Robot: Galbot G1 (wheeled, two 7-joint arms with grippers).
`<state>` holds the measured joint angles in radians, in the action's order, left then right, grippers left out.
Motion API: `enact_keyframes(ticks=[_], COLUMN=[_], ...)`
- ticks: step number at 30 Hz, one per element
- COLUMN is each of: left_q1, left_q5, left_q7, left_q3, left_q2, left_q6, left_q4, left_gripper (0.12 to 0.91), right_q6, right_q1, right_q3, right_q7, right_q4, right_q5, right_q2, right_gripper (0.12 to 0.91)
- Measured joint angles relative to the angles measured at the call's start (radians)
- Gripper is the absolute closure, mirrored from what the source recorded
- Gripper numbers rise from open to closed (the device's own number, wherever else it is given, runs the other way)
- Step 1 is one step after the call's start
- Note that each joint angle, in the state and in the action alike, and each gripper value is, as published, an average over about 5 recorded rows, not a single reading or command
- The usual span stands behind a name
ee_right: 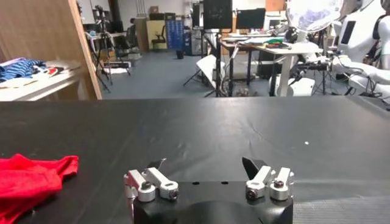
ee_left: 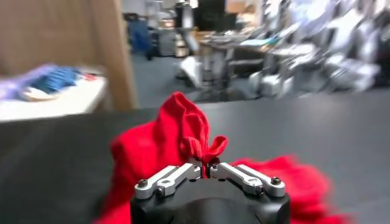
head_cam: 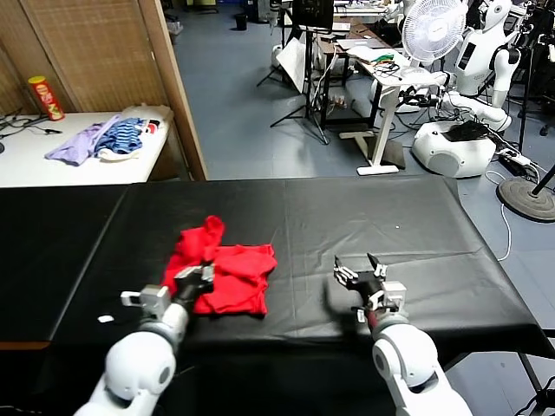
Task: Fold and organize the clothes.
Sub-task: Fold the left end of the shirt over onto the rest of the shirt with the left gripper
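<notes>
One crumpled red T-shirt (head_cam: 224,273) lies lower left on the black worktop (head_cam: 347,217), left claw (head_cam: 201,276) pinching its bunched fabric; right claw (head_cam: 361,276) gapes wide.

Black table cover (head_cam: 347,217) spread wide in the foreground. Beyond its far left corner, white side table (head_cam: 52,165) carrying lilac garment (head_cam: 78,143), blue-striped garment (head_cam: 121,136) just beside it, and red snack can (head_cam: 45,97) upright farther back. Past the cover's far right edge, white fan (head_cam: 434,30), white desk (head_cam: 395,82), idle white robots (head_cam: 473,95).
</notes>
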<state>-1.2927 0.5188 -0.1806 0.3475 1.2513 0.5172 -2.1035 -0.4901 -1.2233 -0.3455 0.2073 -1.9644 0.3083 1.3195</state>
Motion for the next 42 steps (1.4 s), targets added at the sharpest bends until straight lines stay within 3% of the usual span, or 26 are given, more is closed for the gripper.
enact_keyframes(ticks=[17,32,42], left_q1=[0.016,0.017,0.003], left_q5=[-0.053,-0.084,-0.003], left_q7=[0.0,0.033,0.039], left_q3=[-0.071,-0.092,-0.097], left_q2=[0.172,0.2,0.189], left_q6=[-0.028,-0.052,-0.053], left_q4=[0.066,0.076,0.028], left_gripper=[0.872,0.872,0.872], right_q6=[-0.006,-0.007,-0.006], right_q1=[0.018,0.025,0.025], right_q3=[0.022,0.024,0.028], right_q7=[-0.004,-0.005,-0.006], right_q4=[0.021,0.029,0.036], right_q5=[-0.01,-0.011,-0.014], right_q2=[0.011,0.011,0.016], right_gripper=[0.227,0.227,0.227])
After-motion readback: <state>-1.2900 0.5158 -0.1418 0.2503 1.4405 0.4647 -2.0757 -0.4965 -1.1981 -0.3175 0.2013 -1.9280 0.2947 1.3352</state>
